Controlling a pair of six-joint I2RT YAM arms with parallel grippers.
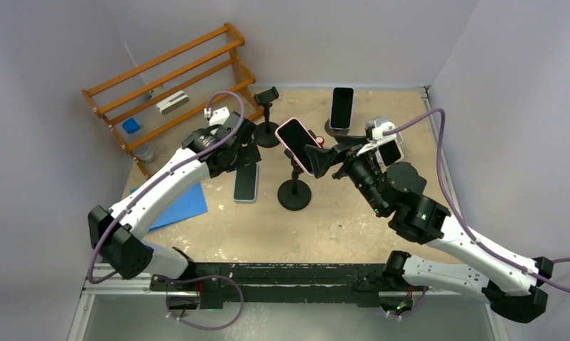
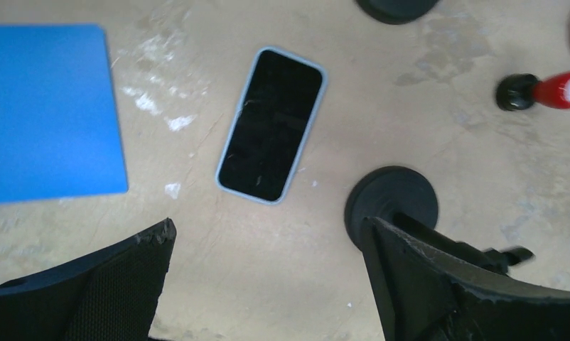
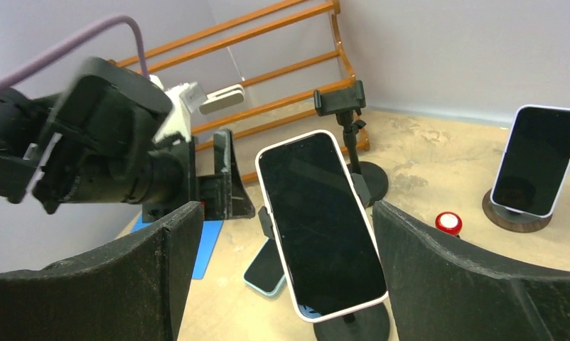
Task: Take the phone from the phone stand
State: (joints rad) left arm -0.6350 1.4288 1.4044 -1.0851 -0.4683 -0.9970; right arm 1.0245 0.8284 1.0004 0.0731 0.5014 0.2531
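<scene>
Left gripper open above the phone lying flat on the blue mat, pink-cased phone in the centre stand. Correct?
Not quite: the flat phone lies on the bare table beside the blue mat, apart from it; the left wrist view shows this. The left gripper is open above it, and the pink-cased phone sits in the centre stand.
</scene>
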